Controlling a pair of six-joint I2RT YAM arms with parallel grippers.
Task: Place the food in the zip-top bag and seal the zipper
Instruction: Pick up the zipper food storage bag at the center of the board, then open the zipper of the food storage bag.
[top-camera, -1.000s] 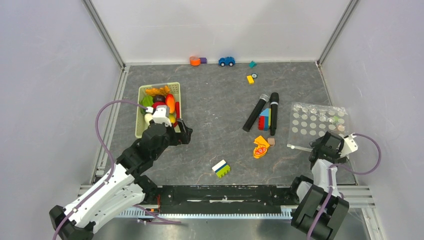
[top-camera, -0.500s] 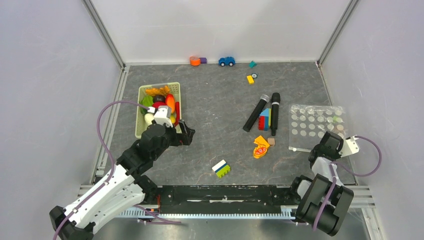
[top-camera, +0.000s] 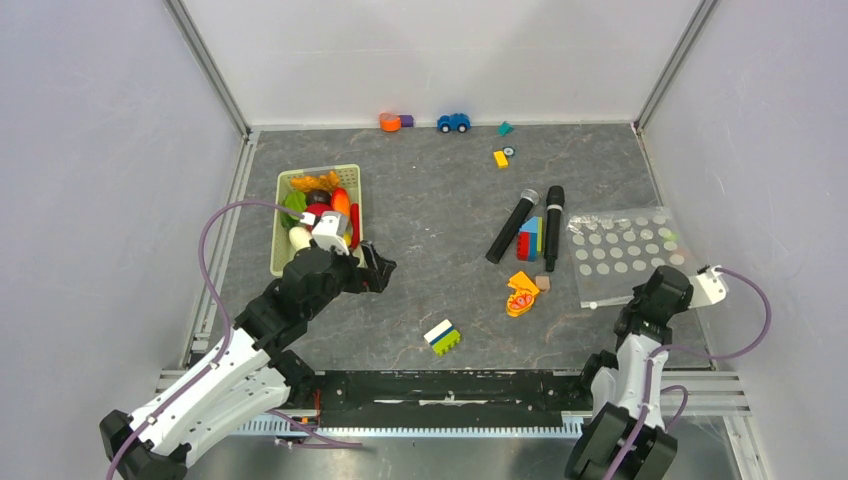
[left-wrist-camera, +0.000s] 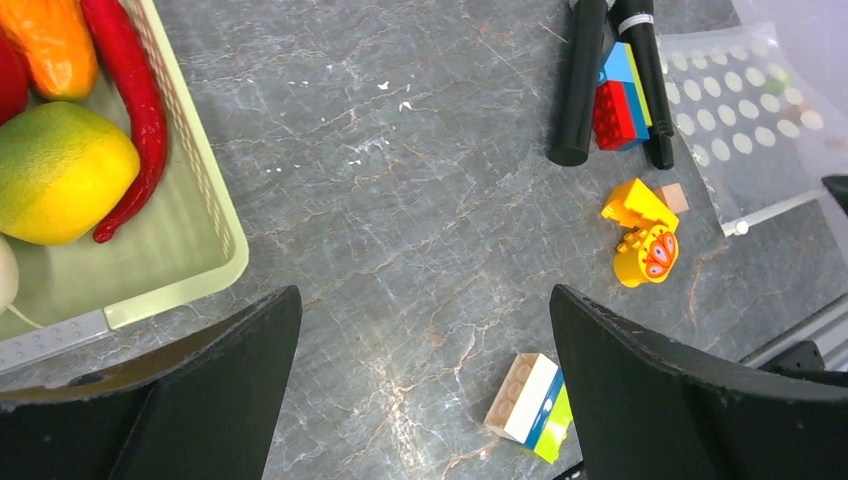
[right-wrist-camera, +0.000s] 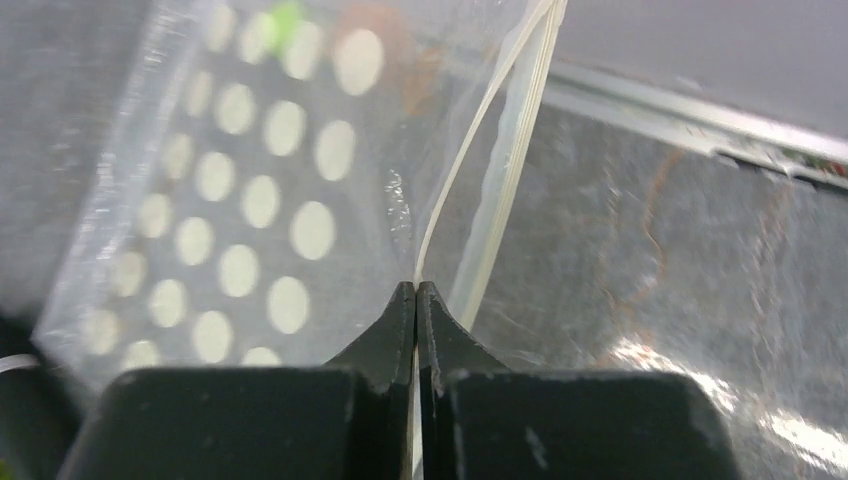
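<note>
Zip-top bag (top-camera: 622, 255): lies on the right side of the worktop (top-camera: 430, 200), close to the right wall and just beyond the right arm. It is roughly square, so we see no strong long axis. The zipper (right-wrist-camera: 505, 170) runs left to right along the near edge, so the mouth points back toward the arm bases.

Right gripper (right-wrist-camera: 415, 300): jaws closed on the zipper edge. In the wrist view a thin lip of the bag runs into the closed tips, while a thicker strip passes just to one side. We judge that only one lip is pinched.

Green and reddish blurs show near the bag's far corner. We cannot tell whether they are inside it.

Food (top-camera: 320, 205): heaped in the green basket (top-camera: 283, 262), far left and well apart from the bag. The left wrist view shows the red chili (left-wrist-camera: 125, 110), the carrot (left-wrist-camera: 50, 45) and a yellow-green fruit (left-wrist-camera: 60, 170).

Left gripper (left-wrist-camera: 422, 330): jaws wide open and holding nothing, above bare worktop just beside the basket's near corner.

Between basket and bag lie two microphones (top-camera: 512, 226), stacked blocks (top-camera: 530, 238) and the orange lumpy toy (top-camera: 522, 293).

Risks, as we judge them:
- The film is thin and slick, so a pull could slide it out of the pinch.
- If only one lip is held, the mouth may sag closed, and food would land on top of the bag, not inside.
- Carrying food across to the bag could knock the microphones.
- The lumpy toy could be taken for food.
</note>
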